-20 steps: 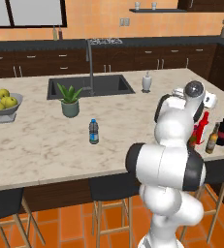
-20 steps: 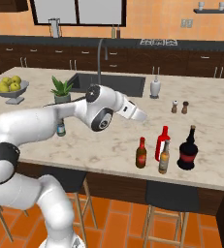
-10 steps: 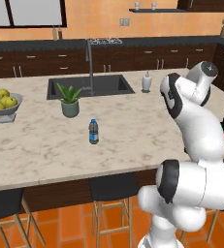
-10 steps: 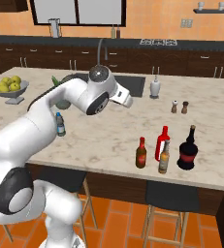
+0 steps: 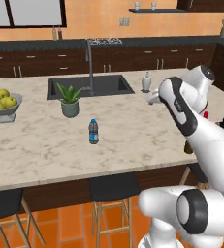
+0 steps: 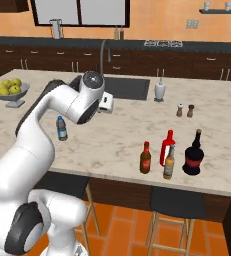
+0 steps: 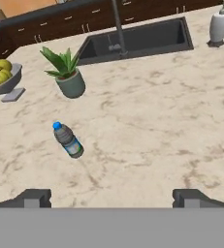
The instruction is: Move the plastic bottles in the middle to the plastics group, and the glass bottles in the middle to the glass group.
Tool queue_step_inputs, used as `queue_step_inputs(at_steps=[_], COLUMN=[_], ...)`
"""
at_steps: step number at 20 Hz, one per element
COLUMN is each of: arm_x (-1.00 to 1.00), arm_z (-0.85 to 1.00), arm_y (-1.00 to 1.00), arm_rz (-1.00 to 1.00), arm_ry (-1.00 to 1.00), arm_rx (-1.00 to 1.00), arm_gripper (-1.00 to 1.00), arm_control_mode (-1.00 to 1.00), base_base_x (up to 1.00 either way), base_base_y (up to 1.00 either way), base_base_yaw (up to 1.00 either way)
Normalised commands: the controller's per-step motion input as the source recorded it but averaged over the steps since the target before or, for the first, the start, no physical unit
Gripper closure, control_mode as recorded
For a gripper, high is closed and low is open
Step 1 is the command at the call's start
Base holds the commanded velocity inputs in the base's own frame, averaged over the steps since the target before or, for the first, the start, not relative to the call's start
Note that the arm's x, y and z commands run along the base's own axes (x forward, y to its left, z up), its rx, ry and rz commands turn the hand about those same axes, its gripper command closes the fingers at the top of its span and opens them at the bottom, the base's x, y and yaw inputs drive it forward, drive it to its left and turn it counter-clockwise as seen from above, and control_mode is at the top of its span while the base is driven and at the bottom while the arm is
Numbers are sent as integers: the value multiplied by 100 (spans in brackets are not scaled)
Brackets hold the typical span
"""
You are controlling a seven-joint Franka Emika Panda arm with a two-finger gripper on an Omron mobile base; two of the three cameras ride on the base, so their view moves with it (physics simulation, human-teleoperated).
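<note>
One water bottle [image 7: 68, 140] stands upright alone mid-counter, near the plant [image 7: 65, 72] and well apart from the glass group [image 6: 179, 152] at the right. Our gripper [image 7: 111, 197] hangs high off to its right, jaws wide and empty. We fear a skewed descent could tip the slim bottle and send it rolling.

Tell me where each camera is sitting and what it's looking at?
Left base view: behind the arm's left, facing the counter; white arm at right.
Right base view: behind the arm's right, facing the glass bottles; arm at left.
Hand view: on the hand, looking down between the open tool tips.
All three share the water bottle.
</note>
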Motion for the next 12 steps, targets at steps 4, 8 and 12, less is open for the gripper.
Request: queue_step_inputs(at_steps=[4,8,12], arm_x=[-17,-8,-1], arm_z=[-23,-22,-9], arm_y=[100,94,56], arm_rz=[7,2,3], arm_ry=[0,-2,0], arm_rx=[-15,-14,0], arm_gripper=[-100,-100,-100], arm_control_mode=[-100,-100,-100], base_base_x=[0,0,0], base_base_y=[0,0,0], base_base_yaw=[0,0,0])
